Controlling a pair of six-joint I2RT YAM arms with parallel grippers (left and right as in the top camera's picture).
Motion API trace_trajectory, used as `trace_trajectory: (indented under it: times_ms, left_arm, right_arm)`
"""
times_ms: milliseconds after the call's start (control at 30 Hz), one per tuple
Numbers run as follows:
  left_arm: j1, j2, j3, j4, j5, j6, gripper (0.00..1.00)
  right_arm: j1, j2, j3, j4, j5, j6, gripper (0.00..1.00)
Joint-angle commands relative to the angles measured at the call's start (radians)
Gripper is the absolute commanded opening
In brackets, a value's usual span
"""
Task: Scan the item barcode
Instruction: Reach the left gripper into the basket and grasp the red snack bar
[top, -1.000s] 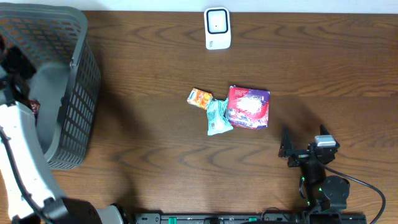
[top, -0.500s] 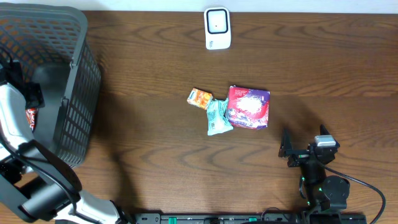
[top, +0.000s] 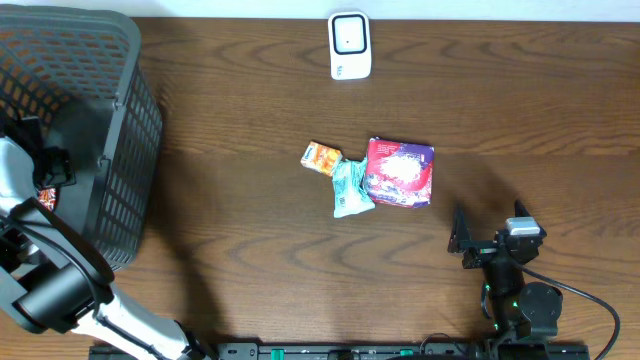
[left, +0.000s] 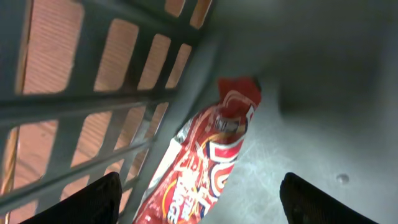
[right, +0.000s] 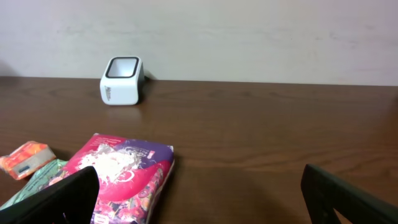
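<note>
Left gripper (left: 199, 190): fingers apart, clamped on nothing, reaching down into the basket (left: 93, 106).
Red packet (left: 214, 146): judged the item to scan. It lies just ahead of the fingertips on the basket floor, one long edge against the grid wall.
Handling: probably light, soft, crinkly foil that is likely to flex and slip.
Hold: across the narrow width near the middle. The wall crowds one finger.
Right gripper (right: 199, 186): fingers wide apart, empty.
Purple bag (right: 127, 174): just ahead of the right gripper.
Scanner (right: 121, 79): farther ahead, beyond the bag.
</note>
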Motion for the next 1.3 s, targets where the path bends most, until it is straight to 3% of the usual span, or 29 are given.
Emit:
trace_trajectory:
  times_ms: [0,300,367,467,533,700,900,1167,1267]
  left_arm:
    - [0.003,0.033,0.003,0.004,0.016,0.026,0.81]
    - [0.003,0.133,-0.001,0.001,0.015,0.032,0.8]
    - [0.003,0.145,-0.003,-0.002,0.016,0.032,0.75]
    - [0.003,0.148,-0.006,-0.008,0.016,0.031,0.31]
    - [0.003,0.142,-0.005,-0.023,0.016,0.023,0.08]
    - [-0.008,0.06,-0.004,-0.038,0.016,-0.06,0.08]
    - [-0.061,-0.156,0.0,-0.031,0.021,-0.068,0.07]
    - [-0.132,-0.486,0.0,0.19,0.377,-0.3,0.07]
    - [-0.155,-0.579,0.0,0.27,0.412,-0.413,0.08]
  right_arm:
    - [0.009,0.0,-0.004,-0.001,0.004,0.014,0.99]
    - [0.009,0.0,-0.004,0.0,0.004,0.014,0.99]
    - [0.009,0.0,-0.004,-0.001,0.004,0.014,0.99]
    - [0.009,0.0,-0.004,-0.001,0.004,0.014,0.99]
    - [0.009,0.0,-0.004,-0.001,0.004,0.014,0.99]
    - [0.009,0.0,-0.004,-0.001,0.004,0.014,0.99]
    - [0.009,0.0,-0.004,-0.001,0.004,0.014,0.99]
    - [0.009,0.0,-0.004,0.0,0.004,0.014,0.99]
    - [0.009,0.0,-0.004,-0.001,0.004,0.014,0.99]
